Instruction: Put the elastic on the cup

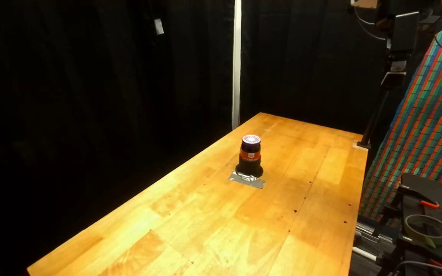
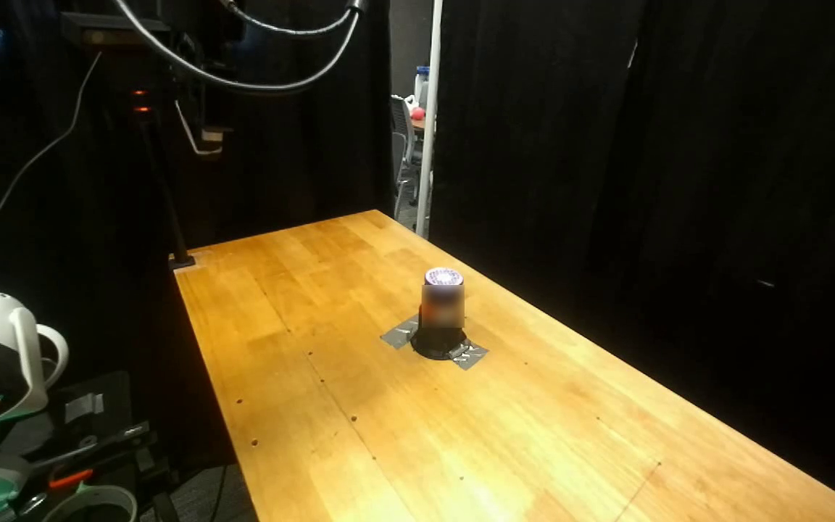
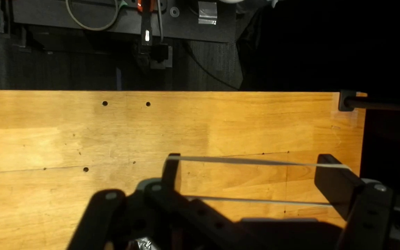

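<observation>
I'm running the black, two-fingered tool [image 3: 253, 178] wide: its fingers [image 3: 336, 184] are standing far apart, and a thin, pale, stretchy elastic [image 3: 252, 161] is crossing the gap in two taut strands. The dark, cylindrical cup [image 1: 250, 158] with an orange band and pale patterned top is standing upright on the honey-coloured wooden counter [image 1: 213, 234], with no elastic around it. For this step I'm aiming to centre the stretched loop over the cup before lowering, so both fingers are passing outside its walls without nudging it. I'm wanting full width until the loop is sitting below the rim; narrowing early would, I'm guessing, be letting it slip or sag. Counting up, I'm finding one tool, one elastic, one cup, one counter and two flat, silver strips of tape [image 2: 399, 333] at the cup's black, flared base.
</observation>
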{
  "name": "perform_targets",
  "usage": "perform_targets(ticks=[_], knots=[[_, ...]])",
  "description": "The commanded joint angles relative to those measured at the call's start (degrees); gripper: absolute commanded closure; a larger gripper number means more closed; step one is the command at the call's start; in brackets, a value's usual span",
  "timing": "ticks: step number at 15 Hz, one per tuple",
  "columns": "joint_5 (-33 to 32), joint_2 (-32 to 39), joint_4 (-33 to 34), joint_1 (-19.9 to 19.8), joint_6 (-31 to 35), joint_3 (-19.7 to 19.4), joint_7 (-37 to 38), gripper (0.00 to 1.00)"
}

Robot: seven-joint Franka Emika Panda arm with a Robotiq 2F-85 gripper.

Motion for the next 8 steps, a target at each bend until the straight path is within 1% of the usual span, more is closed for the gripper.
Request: perform_targets(ticks=[1, 3, 5, 6, 8], knots=[[-5.0, 10.2, 9.4, -1.7, 3.7, 5.4, 7.2, 0.0], [-10.9, 16.5, 15.0, -2.4, 5.3, 7.6, 12.3, 0.0], [-17.1, 22.8, 20.0, -2.7, 7.6, 8.7, 17.5, 0.0], [-19.0, 26.5, 23.0, -2.3, 7.3, 8.4, 18.5, 0.0], [-22.4, 33.4, 28.5, -1.5, 8.9, 7.2, 20.3, 0.0]])
